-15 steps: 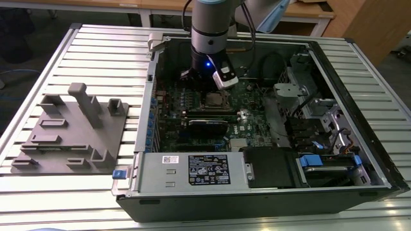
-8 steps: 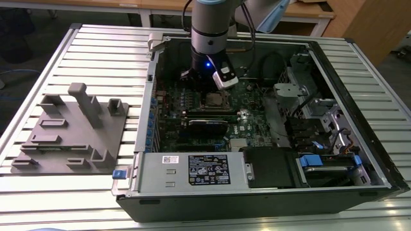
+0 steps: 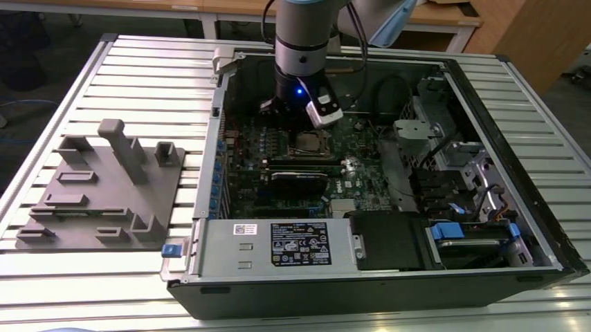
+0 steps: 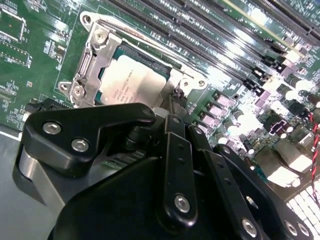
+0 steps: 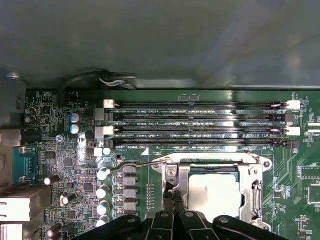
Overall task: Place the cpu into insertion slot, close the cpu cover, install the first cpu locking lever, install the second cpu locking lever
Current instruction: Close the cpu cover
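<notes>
we see our black gripper [image 5: 173, 196] pinched narrow beside the silvery square-frame cpu cover [image 5: 175, 181] — a slip could gouge it.

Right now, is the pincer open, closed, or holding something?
Pincer: closed, fingertips together beside the cpu cover, nothing seen between them.

The computer case [image 3: 369, 297] lies on the table [image 3: 138, 69]. A fixture block [image 3: 102, 190] sits beside it, toward the table's edge at the exterior view's left. Inside, on the motherboard [image 5: 65, 165], the cpu [image 5: 215, 192] sits in the insertion slot [image 3: 311, 143] under the cpu cover [image 5: 182, 182], with memory slots [image 5: 200, 122] alongside.
</notes>
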`<state>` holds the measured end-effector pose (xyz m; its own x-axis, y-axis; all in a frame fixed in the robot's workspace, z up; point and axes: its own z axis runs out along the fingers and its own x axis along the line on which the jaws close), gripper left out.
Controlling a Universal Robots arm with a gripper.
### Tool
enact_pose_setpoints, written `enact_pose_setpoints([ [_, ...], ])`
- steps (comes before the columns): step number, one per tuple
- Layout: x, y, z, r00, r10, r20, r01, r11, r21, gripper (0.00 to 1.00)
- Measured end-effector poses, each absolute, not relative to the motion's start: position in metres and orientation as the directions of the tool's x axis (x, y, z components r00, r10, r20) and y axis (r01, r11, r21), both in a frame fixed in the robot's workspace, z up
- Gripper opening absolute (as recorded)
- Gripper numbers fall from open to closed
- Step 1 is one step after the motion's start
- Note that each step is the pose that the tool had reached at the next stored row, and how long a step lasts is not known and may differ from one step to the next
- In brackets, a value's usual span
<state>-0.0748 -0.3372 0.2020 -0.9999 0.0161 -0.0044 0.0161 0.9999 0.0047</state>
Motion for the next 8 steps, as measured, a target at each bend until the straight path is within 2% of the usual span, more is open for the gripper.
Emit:
enact_pose_setpoints([
  [8, -0.0748, -0.3372, 0.2107, -1.0, 0.016, -0.004, 0.016, 1.0, 0.004, 0.1],
])
